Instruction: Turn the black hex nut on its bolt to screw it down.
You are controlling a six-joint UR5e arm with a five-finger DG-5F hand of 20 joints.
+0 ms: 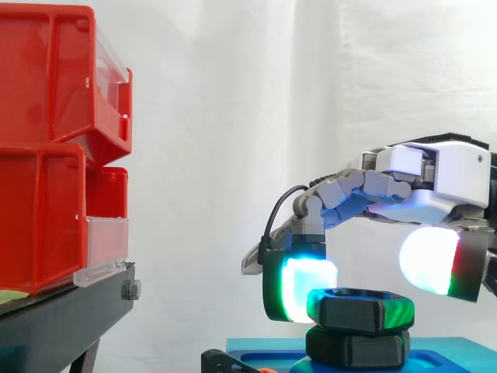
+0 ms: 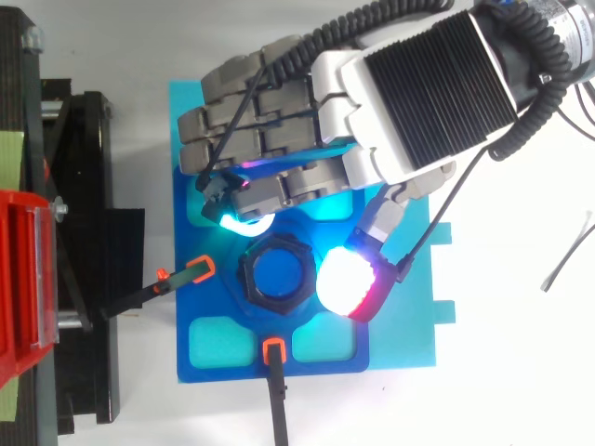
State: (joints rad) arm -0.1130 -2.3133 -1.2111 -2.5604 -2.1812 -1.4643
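Black hex nut (image 1: 359,309) sits at the centre of the blue fixture plate (image 2: 402,327) on the white desk (image 2: 521,372), directly above a second black hex body (image 1: 357,348). Hand (image 2: 409,102) enters from 1 o'clock in the top view. Fingers (image 2: 238,219) are curled but not gripping the nut: one glowing pad is at its 11 o'clock, thumb pad (image 2: 346,283) at 3 o'clock. Farther off, at 9 o'clock: red bins (image 1: 46,155) on black stand (image 1: 62,320). White curtain (image 1: 233,116) behind.
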